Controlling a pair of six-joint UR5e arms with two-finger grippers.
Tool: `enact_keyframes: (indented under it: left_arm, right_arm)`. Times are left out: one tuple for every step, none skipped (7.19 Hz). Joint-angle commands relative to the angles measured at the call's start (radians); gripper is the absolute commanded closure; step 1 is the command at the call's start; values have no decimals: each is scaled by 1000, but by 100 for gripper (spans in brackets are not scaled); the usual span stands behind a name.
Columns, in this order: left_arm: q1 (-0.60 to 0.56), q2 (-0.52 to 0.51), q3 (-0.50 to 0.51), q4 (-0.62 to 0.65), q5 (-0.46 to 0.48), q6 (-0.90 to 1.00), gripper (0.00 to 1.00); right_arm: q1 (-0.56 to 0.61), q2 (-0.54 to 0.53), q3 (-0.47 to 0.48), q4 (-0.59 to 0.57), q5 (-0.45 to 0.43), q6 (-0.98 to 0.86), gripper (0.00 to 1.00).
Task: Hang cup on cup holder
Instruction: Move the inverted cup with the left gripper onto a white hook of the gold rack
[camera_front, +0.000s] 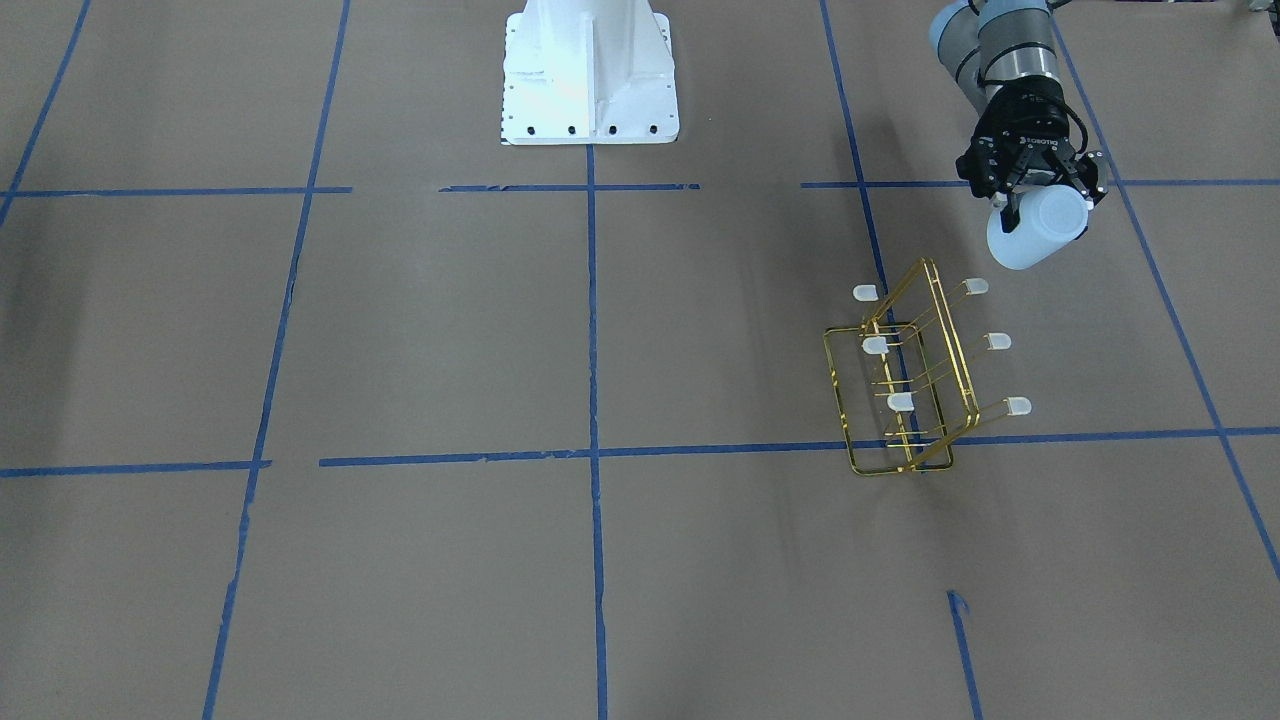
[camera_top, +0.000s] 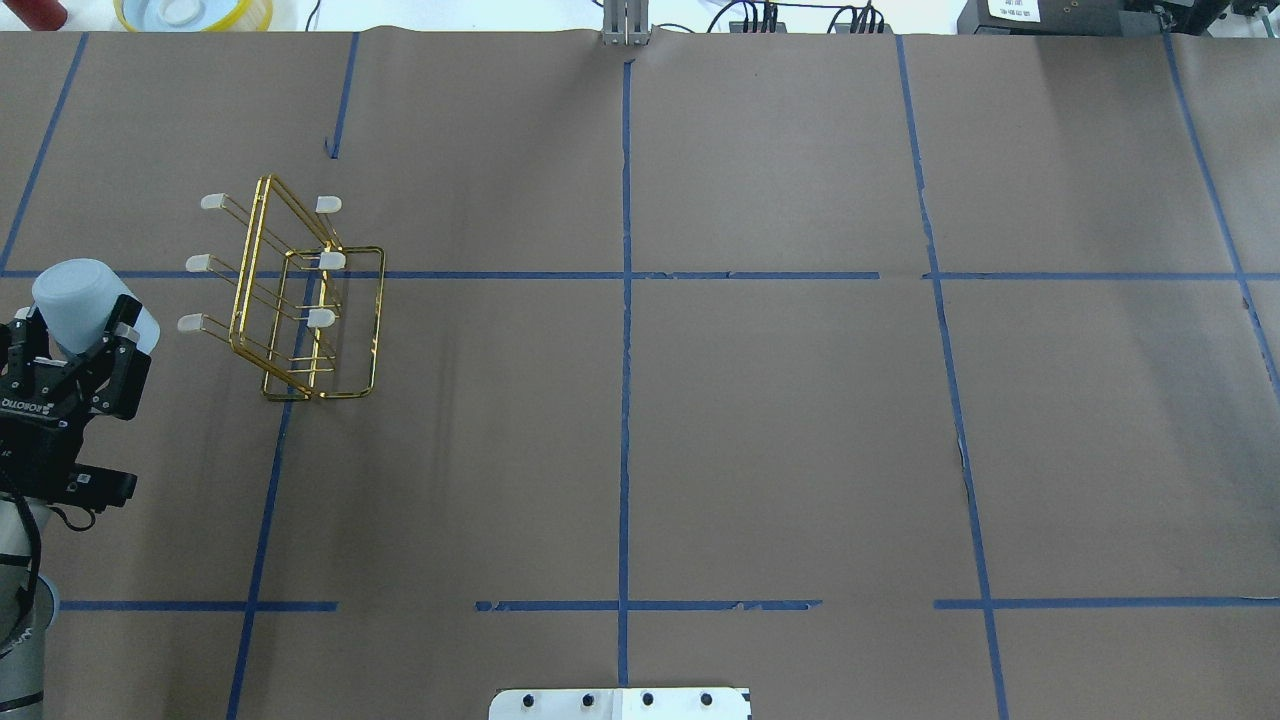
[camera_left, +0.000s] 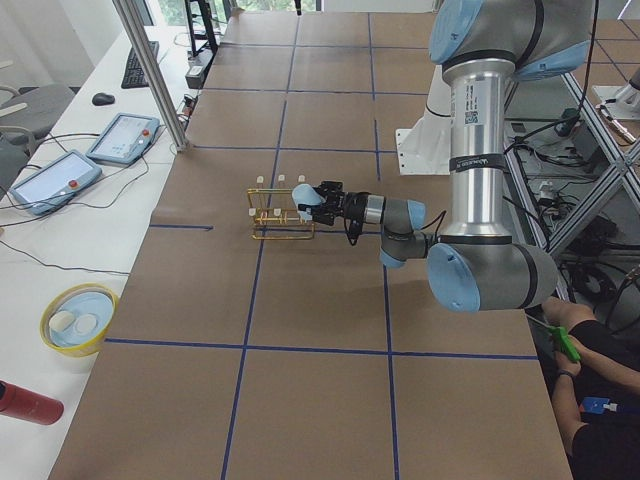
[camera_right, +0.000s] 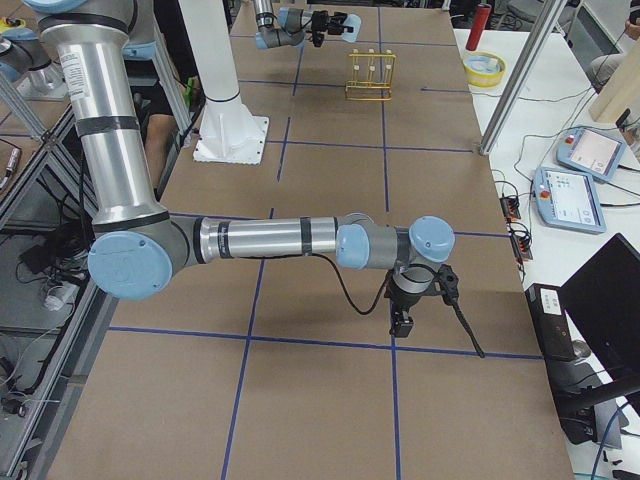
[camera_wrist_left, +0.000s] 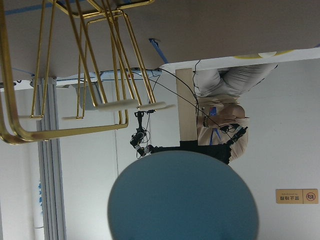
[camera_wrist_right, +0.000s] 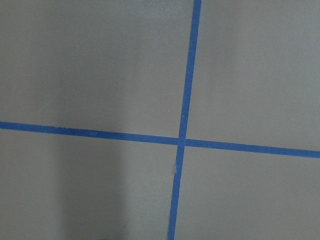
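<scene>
My left gripper (camera_front: 1045, 205) is shut on the pale blue-white cup (camera_front: 1040, 232) and holds it on its side above the table. In the overhead view the gripper (camera_top: 80, 322) and cup (camera_top: 85, 292) are at the far left, just left of the gold wire cup holder (camera_top: 381, 320). The holder (camera_front: 957, 350) stands upright on the table, its white-capped prongs bare. The left wrist view shows the cup's bottom (camera_wrist_left: 182, 200) below the holder's wires (camera_wrist_left: 65, 131). My right gripper (camera_right: 400, 325) hangs over the table far from both; I cannot tell whether it is open or shut.
The white robot pedestal (camera_front: 590, 70) stands at the table's robot-side edge. A yellow bowl (camera_left: 78, 320) and a red bottle (camera_left: 25, 402) lie on the side bench. An aluminium post (camera_left: 150, 70) rises at the table's far edge.
</scene>
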Motion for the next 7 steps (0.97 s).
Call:
enact_keyframes:
  left_arm:
    - [5,-19,2,12,8,0,100]
    - [5,-39,2,33,6,1,100]
    - [5,-50,5,55,0,1,100]
    - [2,-55,7,64,0,1,100]
    - [-6,-59,11,70,-2,1,100]
    - [-9,-59,16,69,4,-2,100]
    - [-18,-58,20,67,9,-3,100]
  right_arm:
    - [0,0,0,0,0,0,0]
    - [0,0,0,2,0,0,0]
    - [0,0,0,0,0,0,0]
    - [0,0,0,0,0,0,0]
    - [0,0,0,0,0,0,0]
    - [0,0,0,0,0,0,0]
    - [0,0,0,0,0,0,0]
